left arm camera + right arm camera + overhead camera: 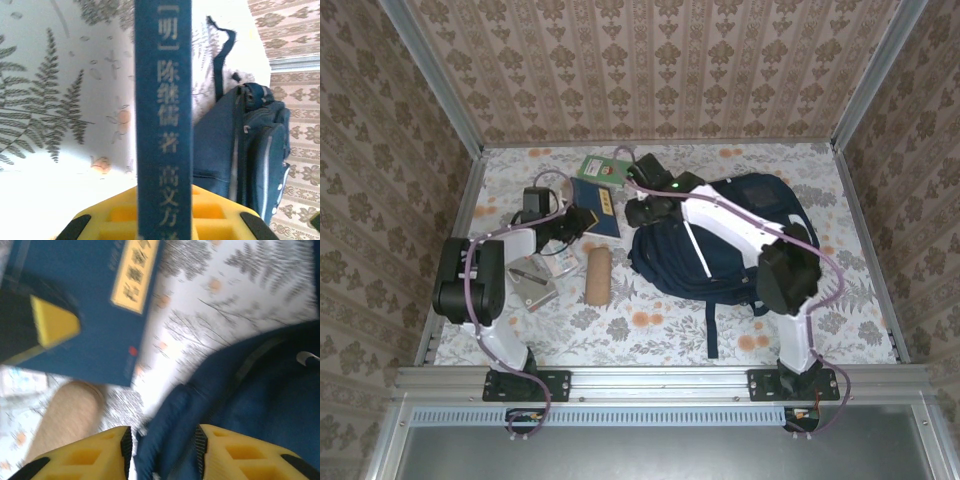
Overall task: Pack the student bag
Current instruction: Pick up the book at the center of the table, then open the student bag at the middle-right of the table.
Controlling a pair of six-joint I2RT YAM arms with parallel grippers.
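Pinched blue book [162,100] in left pincer [165,217] | straddled backpack [270,390] rim with right pincer [162,450], spread | probably needed mouth lifted wide, book fed edge-first

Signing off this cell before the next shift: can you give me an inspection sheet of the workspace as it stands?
Surface: floral tablecloth, no spill seen.
Job's things: student bag lies right of centre; blue book sits left of it, gripped.
Clutter: green card, tan roll, grey flat piece, small packet.
Grippers: left gripper shut on the blue book; right gripper open, jaws astride the bag's edge.
Cables: purple cables along both arms, no snag seen.
Surroundings: wallpapered walls, metal frame rail.
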